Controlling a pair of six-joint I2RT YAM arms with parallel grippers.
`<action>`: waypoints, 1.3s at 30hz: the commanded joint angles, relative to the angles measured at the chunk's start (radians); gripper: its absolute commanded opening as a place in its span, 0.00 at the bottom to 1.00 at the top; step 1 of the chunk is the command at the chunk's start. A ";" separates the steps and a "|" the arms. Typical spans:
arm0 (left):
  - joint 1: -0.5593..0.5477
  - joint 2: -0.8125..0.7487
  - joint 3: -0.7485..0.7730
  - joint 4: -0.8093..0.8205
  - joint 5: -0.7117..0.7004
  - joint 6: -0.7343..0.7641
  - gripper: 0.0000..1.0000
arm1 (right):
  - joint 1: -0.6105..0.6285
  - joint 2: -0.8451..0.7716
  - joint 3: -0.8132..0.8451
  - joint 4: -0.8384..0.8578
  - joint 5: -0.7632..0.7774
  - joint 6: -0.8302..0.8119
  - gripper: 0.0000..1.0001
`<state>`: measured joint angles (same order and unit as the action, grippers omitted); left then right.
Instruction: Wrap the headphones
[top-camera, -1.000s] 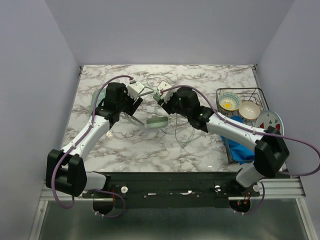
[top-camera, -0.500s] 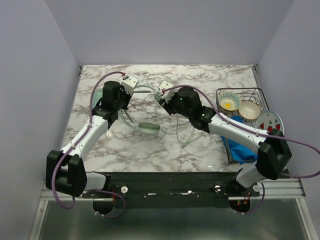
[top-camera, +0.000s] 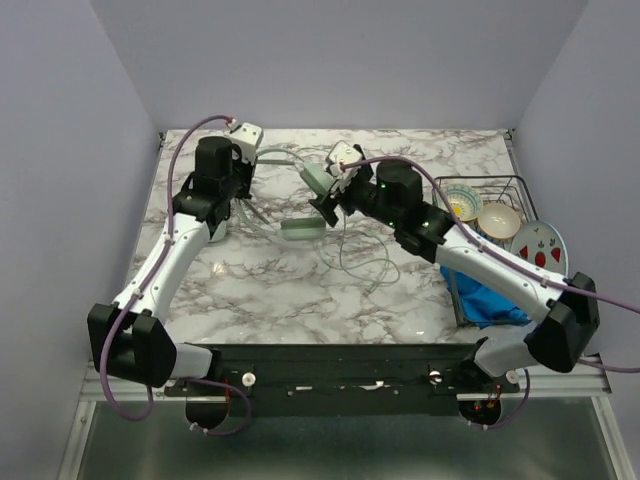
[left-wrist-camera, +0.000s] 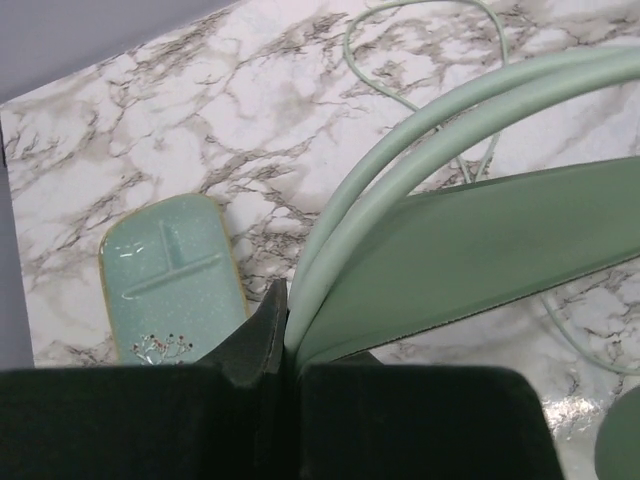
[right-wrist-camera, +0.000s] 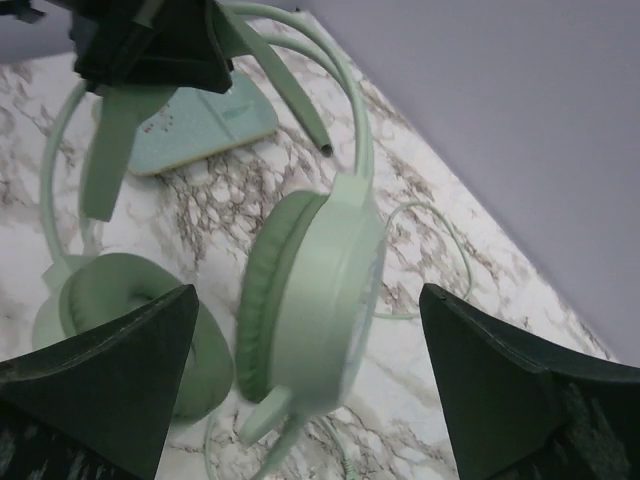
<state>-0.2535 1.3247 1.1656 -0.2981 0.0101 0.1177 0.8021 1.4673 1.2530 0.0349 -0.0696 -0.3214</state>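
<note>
Now holding the headphones (left-wrist-camera: 470, 250) up off the marble table (left-wrist-camera: 150, 130) with the left gripper (left-wrist-camera: 285, 340), fingers pinched tight on the two thin headband wires (left-wrist-camera: 440, 120), just right of the flat mint divided dish. Bracketing one ear cup (right-wrist-camera: 310, 270) with the right gripper (right-wrist-camera: 308, 300), fingers spread wide on either side of it, no clear contact with either pad. Hanging between that cup and the dish: the second ear cup (right-wrist-camera: 120, 300), well up off the marble. Trailing in loose loops farther right of the dish: the thin cable (top-camera: 365, 262). Well apart from the dish, far to its right: a wire rack (top-camera: 485, 183) holding two bowls (top-camera: 459, 205), plus a plate (top-camera: 538, 242) and a blue cloth (top-camera: 485, 300).
</note>
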 joint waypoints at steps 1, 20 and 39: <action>0.074 0.004 0.160 -0.091 -0.010 -0.113 0.00 | 0.005 -0.153 -0.035 0.054 -0.168 -0.021 1.00; 0.134 -0.064 0.585 -0.319 0.016 -0.112 0.00 | -0.004 -0.171 -0.520 0.345 0.017 -0.071 1.00; 0.168 -0.051 0.447 -0.199 -0.109 -0.066 0.00 | -0.024 -0.245 -0.581 0.138 0.261 0.119 0.05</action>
<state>-0.0891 1.2774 1.7031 -0.6193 0.0067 0.0509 0.7792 1.2987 0.5861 0.3710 0.0452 -0.2306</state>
